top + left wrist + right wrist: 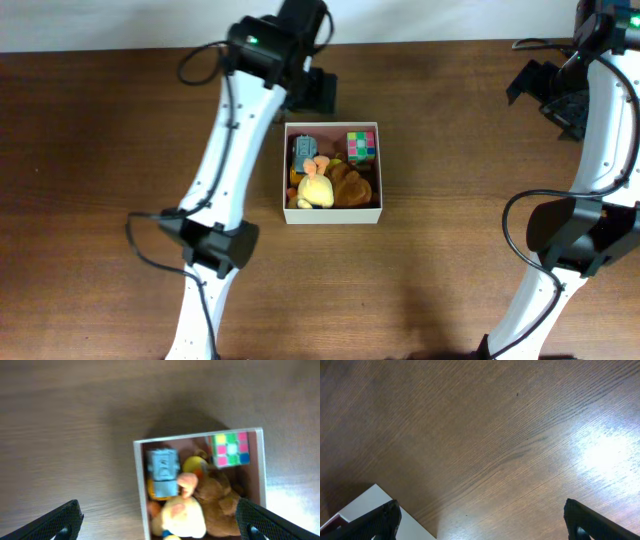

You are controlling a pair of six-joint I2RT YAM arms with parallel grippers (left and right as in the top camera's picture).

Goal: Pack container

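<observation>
The container [333, 215] is a square cream-white box with a reddish-brown inside, at the table's middle. It holds a colourful puzzle cube [361, 145], a blue robot toy [304, 148], a yellow plush [316, 190] and a brown teddy [352, 186]. My left gripper [312, 90] hovers just behind the container, open and empty. In the left wrist view its fingers [157, 510] spread wide above the container [137, 485], with the cube [230, 450], robot [163, 472], plush [182, 515] and teddy [220, 502] below. My right gripper [545, 92] is far right, open and empty [481, 510].
The brown wooden table [120, 150] lies around the container. In the right wrist view a white corner [370, 505], apparently of the container, shows at the lower left over bare wood [495, 435]. The arm bases stand at the front left and front right.
</observation>
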